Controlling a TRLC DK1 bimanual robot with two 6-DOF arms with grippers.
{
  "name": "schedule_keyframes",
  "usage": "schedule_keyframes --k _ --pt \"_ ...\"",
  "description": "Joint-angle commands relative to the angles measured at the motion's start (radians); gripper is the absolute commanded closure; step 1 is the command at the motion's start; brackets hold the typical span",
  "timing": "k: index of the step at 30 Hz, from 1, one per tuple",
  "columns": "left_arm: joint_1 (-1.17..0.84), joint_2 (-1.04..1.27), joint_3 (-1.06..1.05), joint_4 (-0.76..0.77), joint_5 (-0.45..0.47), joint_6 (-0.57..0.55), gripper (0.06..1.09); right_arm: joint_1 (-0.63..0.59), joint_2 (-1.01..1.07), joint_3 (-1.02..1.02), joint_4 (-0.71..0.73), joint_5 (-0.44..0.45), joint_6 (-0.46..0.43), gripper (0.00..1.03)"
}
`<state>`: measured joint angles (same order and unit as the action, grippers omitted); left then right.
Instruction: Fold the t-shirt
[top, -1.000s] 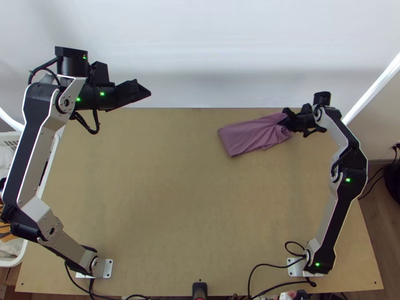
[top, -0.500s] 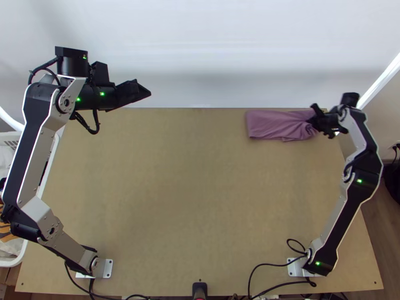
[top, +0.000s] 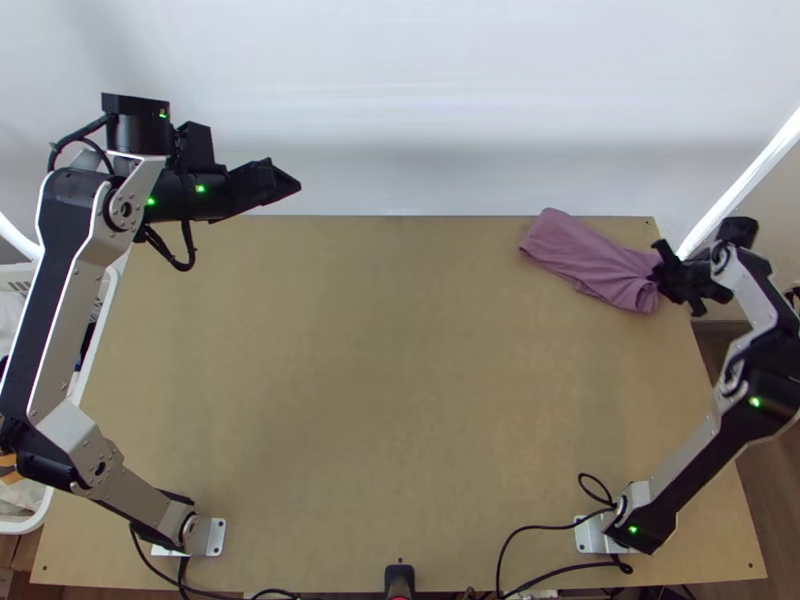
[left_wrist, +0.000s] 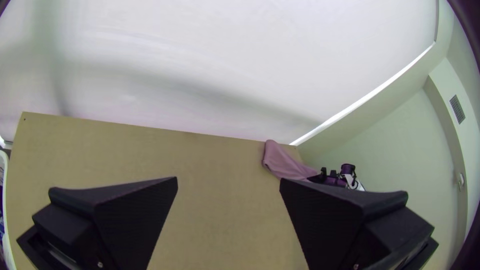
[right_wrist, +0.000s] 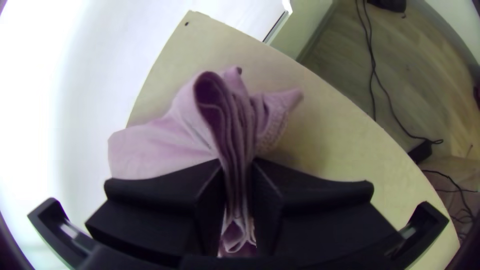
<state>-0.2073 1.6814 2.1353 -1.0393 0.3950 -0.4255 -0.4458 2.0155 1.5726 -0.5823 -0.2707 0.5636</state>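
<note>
A pink-mauve t-shirt (top: 590, 258), folded into a narrow bundle, lies at the table's far right corner. My right gripper (top: 660, 277) is shut on its right end. In the right wrist view several bunched layers of the t-shirt (right_wrist: 232, 120) stand pinched in my right gripper (right_wrist: 238, 175), and a flap spreads to one side. Beyond the table's far left part is my left gripper (top: 298, 186); its fingers are wide apart in the left wrist view, where the gripper (left_wrist: 228, 182) holds nothing and the t-shirt (left_wrist: 282, 161) lies far off.
The wooden table (top: 380, 400) extends between the arms. A white basket (top: 40, 510) with cloths stands beyond its left edge. Black cables (top: 540, 540) lie by the right arm's base. A pale wall (top: 400, 100) rises behind the far edge.
The right arm has moved right, drawing the held t-shirt toward the far right corner and then slightly nearer; the bundle has turned. The left arm has shifted very slightly left.
</note>
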Motion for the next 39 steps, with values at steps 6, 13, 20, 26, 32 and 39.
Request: schedule_keyframes --k 6,13,20,26,32,39 --pt "-0.003 -0.054 -0.025 -0.007 0.001 0.017 0.09 -0.014 -0.133 -0.1 0.013 0.022 -0.03 0.58" --pt "0.019 -0.081 -0.044 -0.007 -0.001 0.028 0.09 0.002 -0.204 -0.132 -0.088 0.021 -0.093 0.03" --pt "0.077 -0.12 -0.044 -0.007 0.001 0.047 0.09 -0.021 -0.431 -0.168 -0.044 0.108 -0.165 0.03" --pt "0.192 -0.18 -0.046 0.03 -0.008 0.051 0.09 0.058 -0.661 -0.105 -0.002 0.151 -0.318 0.04" --pt "0.264 -0.328 -0.16 0.262 -0.234 0.085 0.09 0.211 -0.784 0.044 -0.04 0.149 -0.456 0.04" --pt "0.427 -0.588 -0.508 0.55 -0.309 0.137 0.09 0.352 -0.916 0.145 -0.057 0.151 -0.513 0.04"
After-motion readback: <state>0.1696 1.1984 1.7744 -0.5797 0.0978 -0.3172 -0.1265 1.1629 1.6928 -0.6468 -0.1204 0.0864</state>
